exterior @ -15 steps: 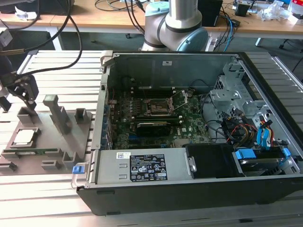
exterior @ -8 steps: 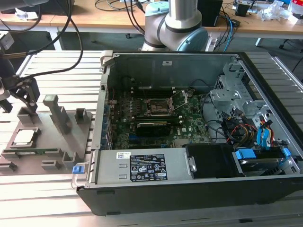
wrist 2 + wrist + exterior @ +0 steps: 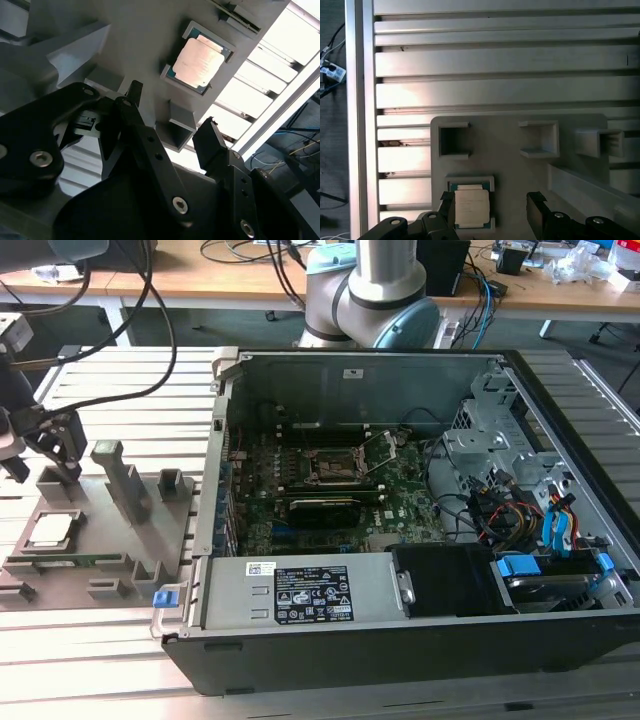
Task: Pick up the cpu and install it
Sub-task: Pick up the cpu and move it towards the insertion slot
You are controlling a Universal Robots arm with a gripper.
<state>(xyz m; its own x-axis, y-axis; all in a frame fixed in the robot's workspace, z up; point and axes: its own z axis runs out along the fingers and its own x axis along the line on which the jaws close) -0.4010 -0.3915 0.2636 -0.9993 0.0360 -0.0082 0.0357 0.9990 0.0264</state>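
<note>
The cpu lies flat in a recess of the grey tray. The gripper hangs above the tray, jaws wide and empty; it should centre over the chip, then descend squarely

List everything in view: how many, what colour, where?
cpu: one, silver-grey, in a recess of the tray.
tray: one, grey, on the table, exterior view's left.
computer case: one, black, open, exterior view's right.
motherboard: one, green, inside the case.
socket: one, dark, metal-framed, on the motherboard.
power supply: one, silver, along the case's near wall.
table: one, slatted aluminium, under everything.
arm: one, grey and pale blue, behind the case.
gripper: one, black, open, empty, above the tray near the cpu.
</note>
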